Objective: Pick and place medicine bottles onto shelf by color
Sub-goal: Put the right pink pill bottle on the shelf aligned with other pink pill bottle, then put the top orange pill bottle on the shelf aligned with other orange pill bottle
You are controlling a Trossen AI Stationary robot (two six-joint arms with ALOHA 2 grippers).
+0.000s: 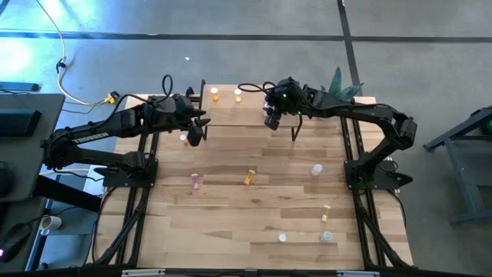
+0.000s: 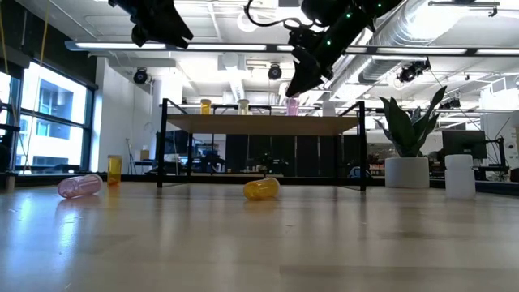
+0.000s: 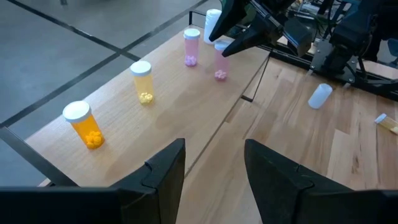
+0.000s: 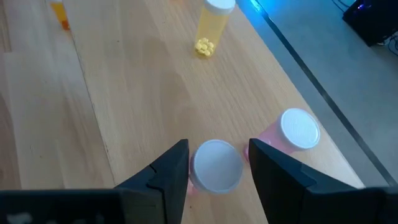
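Observation:
The shelf (image 1: 250, 114) stands at the table's far middle. On it stand an orange bottle (image 3: 84, 124), a yellow bottle (image 3: 142, 82) and two pink bottles (image 3: 191, 47) (image 3: 221, 60). My right gripper (image 4: 217, 158) is open above the shelf, its fingers on either side of the nearer pink bottle's white cap (image 4: 216, 165), and it shows no touch. In the low view it (image 2: 297, 81) hangs just above that bottle (image 2: 293, 105). My left gripper (image 3: 214, 168) is open and empty, raised off the shelf's left end (image 1: 194, 135).
On the table lie a pink bottle (image 1: 195, 181) and a yellow-orange one (image 1: 250, 178). An orange one (image 2: 114, 169) stands by the shelf's left legs, and a white one (image 1: 316, 169) stands at the right. More bottles (image 1: 326, 212) (image 1: 327, 236) lie near the right front. A potted plant (image 2: 405, 172) stands far right.

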